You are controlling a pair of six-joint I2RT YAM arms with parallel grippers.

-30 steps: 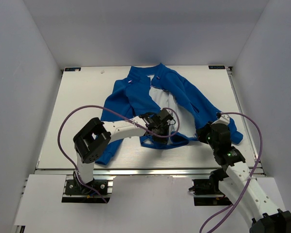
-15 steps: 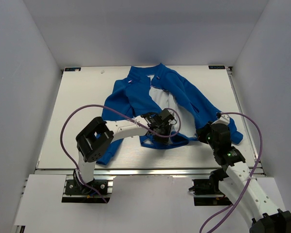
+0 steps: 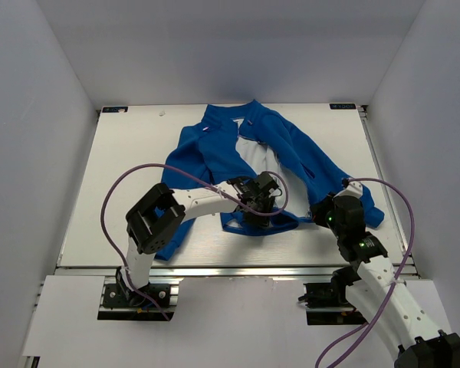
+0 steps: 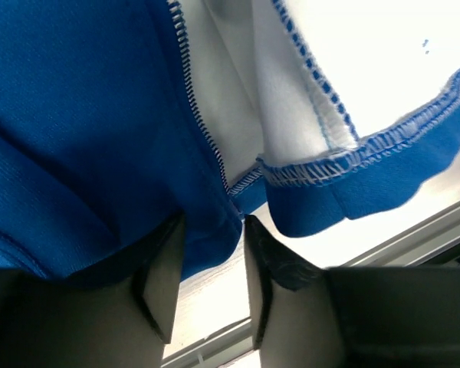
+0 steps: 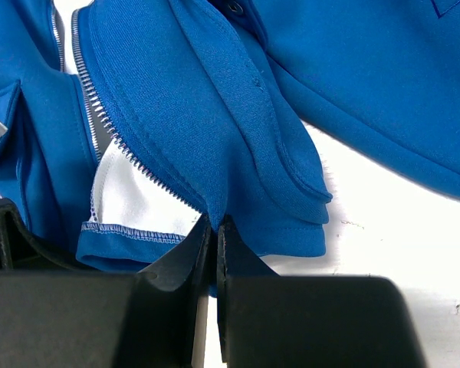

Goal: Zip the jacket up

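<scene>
The bright royal-blue fleece jacket (image 3: 215, 153) is laid flat on the white bench (image 3: 123, 192). Its stand-up collar is turned toward the far edge and its hem toward the arm bases. It is spread from the middle of the bench toward the right side. The front is left unzipped, so the two panels are parted in a narrow wedge and the white inner lining (image 3: 257, 157) is exposed between them. One sleeve is stretched toward the near left, and the other is draped toward the near right.

The left end effector (image 4: 211, 238) is placed at the hem near the centre. In the left wrist view its dark fingers (image 4: 162, 276) are seen set a little apart. The bottom corner of one front panel, just beside the zipper teeth (image 4: 199, 115), is at the open gap between them, not gripped.

The right end effector (image 5: 213, 238) is set at the hem further right. Its two fingers are pressed almost together, and a fold of blue fabric is pinched between them. The other row of zipper teeth (image 5: 130, 153) is seen running diagonally just to the left of this grip, with white lining below it.

A purple cable (image 3: 107, 207) is looped beside each arm. The bench is enclosed by plain pale walls (image 3: 38, 138) on three sides.
</scene>
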